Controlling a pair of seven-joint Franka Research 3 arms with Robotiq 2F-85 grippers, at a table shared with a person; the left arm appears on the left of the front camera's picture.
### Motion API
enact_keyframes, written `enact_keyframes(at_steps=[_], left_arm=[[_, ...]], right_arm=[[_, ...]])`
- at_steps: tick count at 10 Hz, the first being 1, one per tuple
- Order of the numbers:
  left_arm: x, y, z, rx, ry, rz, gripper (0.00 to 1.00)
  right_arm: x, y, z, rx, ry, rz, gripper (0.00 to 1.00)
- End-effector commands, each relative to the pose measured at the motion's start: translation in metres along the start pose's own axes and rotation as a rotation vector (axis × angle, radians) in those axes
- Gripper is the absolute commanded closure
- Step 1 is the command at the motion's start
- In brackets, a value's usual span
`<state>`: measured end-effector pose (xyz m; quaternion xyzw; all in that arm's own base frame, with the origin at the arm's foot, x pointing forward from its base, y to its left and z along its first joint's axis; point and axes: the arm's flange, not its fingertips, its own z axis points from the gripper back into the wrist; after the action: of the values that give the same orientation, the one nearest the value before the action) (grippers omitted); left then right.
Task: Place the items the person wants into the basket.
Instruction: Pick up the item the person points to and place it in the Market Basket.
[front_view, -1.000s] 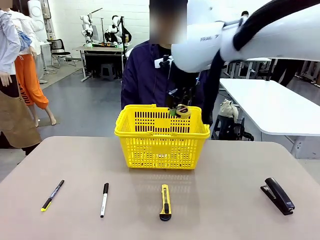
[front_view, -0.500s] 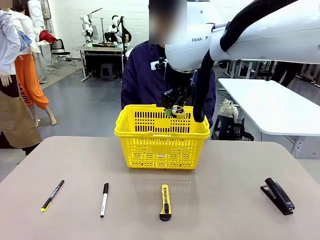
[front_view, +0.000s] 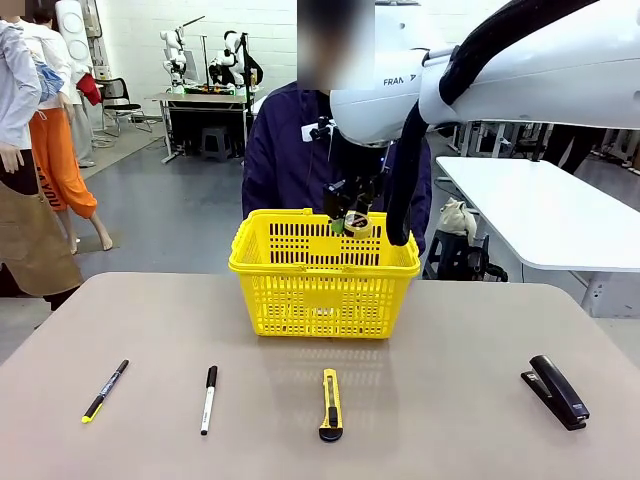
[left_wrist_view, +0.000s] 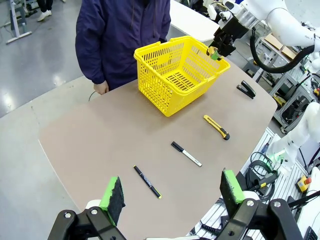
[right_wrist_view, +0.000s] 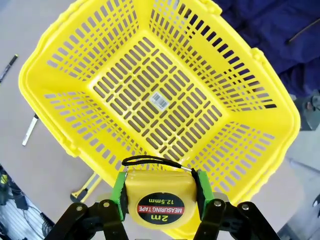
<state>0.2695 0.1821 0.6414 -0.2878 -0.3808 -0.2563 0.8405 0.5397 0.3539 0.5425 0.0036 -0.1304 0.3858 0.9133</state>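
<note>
My right gripper (front_view: 352, 222) is shut on the round yellow-and-black tape measure (right_wrist_view: 160, 201) and hangs just above the far right rim of the yellow basket (front_view: 320, 300). In the right wrist view the basket (right_wrist_view: 125, 90) lies open below with nothing inside. The slim black pen (front_view: 105, 390) lies at the front left of the table and the black stapler (front_view: 555, 391) at the front right. The person (front_view: 285, 160) stands behind the basket. My left gripper (left_wrist_view: 172, 190) is open, high above the table's near side, with nothing between its pads.
A white-barrelled marker (front_view: 208, 398) and a yellow utility knife (front_view: 330, 404) lie along the front of the table, between pen and stapler. The person's hand (left_wrist_view: 101, 88) rests at the far table edge. Another white table (front_view: 540, 210) stands at the right.
My right gripper has carried the tape measure a little to the left over the basket's far rim, then held nearly still. Nothing on the table has moved.
</note>
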Motion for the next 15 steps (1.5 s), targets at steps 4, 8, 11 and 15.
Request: enact_keyframes(at_steps=[4,8,11,15], left_arm=[[0.0,0.0,0.001,-0.01,-0.017,-0.016,0.0],[0.0,0.0,0.001,-0.01,-0.017,-0.016,0.0],[0.0,0.0,0.001,-0.01,-0.017,-0.016,0.0],[0.0,0.0,0.001,-0.01,-0.017,-0.016,0.0]], right_arm=[[0.027,-0.012,-0.064,0.01,0.027,0.075,0.35],[0.033,-0.01,-0.109,0.053,0.095,0.117,0.35],[0.034,-0.01,-0.115,0.065,0.106,0.138,0.35],[0.033,-0.009,-0.117,0.069,0.096,0.15,0.0]])
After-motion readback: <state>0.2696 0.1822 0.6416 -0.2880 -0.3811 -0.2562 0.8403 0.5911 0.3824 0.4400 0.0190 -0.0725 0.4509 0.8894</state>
